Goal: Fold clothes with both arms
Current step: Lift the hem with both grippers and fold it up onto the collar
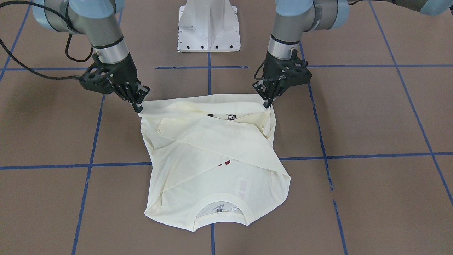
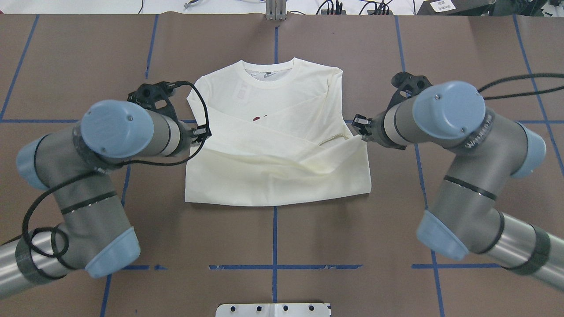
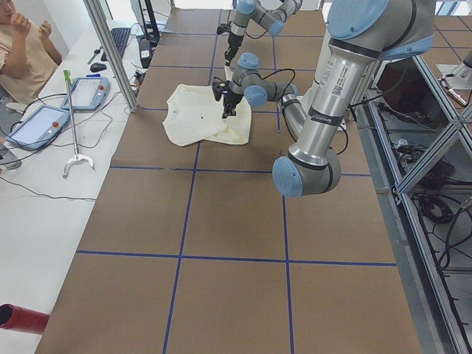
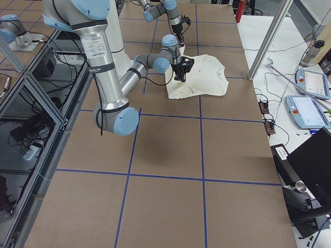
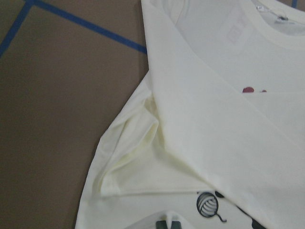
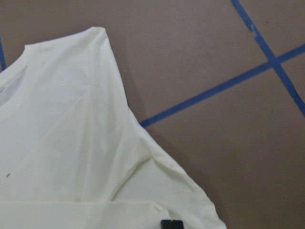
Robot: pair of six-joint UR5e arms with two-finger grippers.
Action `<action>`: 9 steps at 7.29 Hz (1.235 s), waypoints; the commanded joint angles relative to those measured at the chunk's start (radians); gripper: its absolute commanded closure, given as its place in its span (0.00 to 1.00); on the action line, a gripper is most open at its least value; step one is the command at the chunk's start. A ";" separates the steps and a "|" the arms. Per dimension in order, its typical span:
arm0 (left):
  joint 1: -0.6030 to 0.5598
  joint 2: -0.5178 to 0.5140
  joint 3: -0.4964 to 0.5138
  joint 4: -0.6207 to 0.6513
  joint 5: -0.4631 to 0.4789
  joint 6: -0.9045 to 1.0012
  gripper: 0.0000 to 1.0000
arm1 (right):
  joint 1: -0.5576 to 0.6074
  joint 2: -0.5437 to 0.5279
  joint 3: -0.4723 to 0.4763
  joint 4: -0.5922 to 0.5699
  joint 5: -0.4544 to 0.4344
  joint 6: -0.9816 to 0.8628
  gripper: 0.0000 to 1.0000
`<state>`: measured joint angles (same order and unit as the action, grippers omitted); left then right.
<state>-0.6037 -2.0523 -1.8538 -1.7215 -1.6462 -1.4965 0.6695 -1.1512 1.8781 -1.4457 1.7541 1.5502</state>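
The cream-white T-shirt (image 1: 212,159) lies face up mid-table with its ribbed neck (image 1: 221,209) away from the robot and both sleeves folded across the chest. Bits of black print and red lettering show between the folds. My left gripper (image 1: 268,103) is shut on one hem corner and my right gripper (image 1: 138,107) is shut on the other. Together they hold the hem edge raised and stretched between them, over the shirt's lower body. In the overhead view the left gripper (image 2: 202,132) and right gripper (image 2: 359,127) flank the shirt (image 2: 282,145).
The white pedestal base (image 1: 208,28) stands behind the shirt on the robot's side. Blue tape lines grid the brown table. An operator (image 3: 22,44) sits beyond the far edge by tablets (image 3: 37,125). A metal post (image 3: 110,51) stands at that edge.
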 commanded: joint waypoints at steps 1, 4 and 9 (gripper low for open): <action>-0.112 -0.096 0.271 -0.164 0.003 0.074 1.00 | 0.097 0.192 -0.310 -0.013 0.015 -0.067 1.00; -0.169 -0.118 0.525 -0.378 0.034 0.148 1.00 | 0.130 0.321 -0.629 0.160 0.013 -0.062 1.00; -0.186 -0.125 0.471 -0.438 0.043 0.151 0.39 | 0.131 0.306 -0.512 0.157 0.071 -0.052 0.00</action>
<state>-0.7804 -2.1838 -1.3472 -2.1334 -1.5945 -1.3455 0.7982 -0.8162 1.2758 -1.2825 1.7820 1.4943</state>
